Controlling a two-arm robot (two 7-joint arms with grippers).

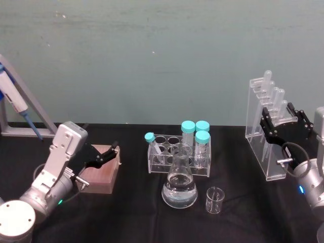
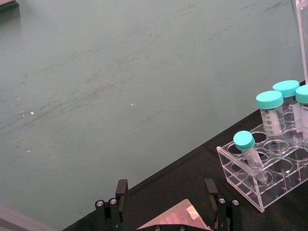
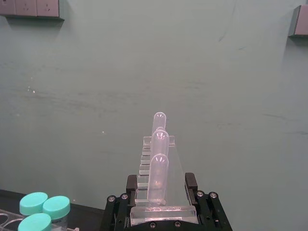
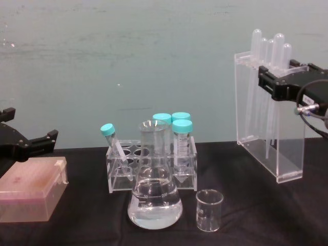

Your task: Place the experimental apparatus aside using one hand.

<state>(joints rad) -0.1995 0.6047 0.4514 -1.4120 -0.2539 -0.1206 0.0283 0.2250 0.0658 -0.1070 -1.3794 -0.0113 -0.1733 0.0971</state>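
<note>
The pipette stand [image 1: 259,136] is tall and clear, with a row of plastic pipettes [image 3: 159,144] standing up in it. It is at the far right of the black worktop [image 1: 131,215]. I cannot tell if its bottom touches the worktop. The right hand [image 1: 278,119] is closed on the top part of the stand, with one jaw on each side. To the left of the stand, nearer the front, sits a small glass beaker [image 1: 214,199]. Just beside the beaker on its left is a bigger flask [image 1: 179,188] with clear water in it. Behind the flask is a clear rack [image 1: 163,154] of tubes with blue-green caps. Far on the left, the left hand [image 1: 109,152] is open over a pinkish box [image 1: 101,177].
</note>
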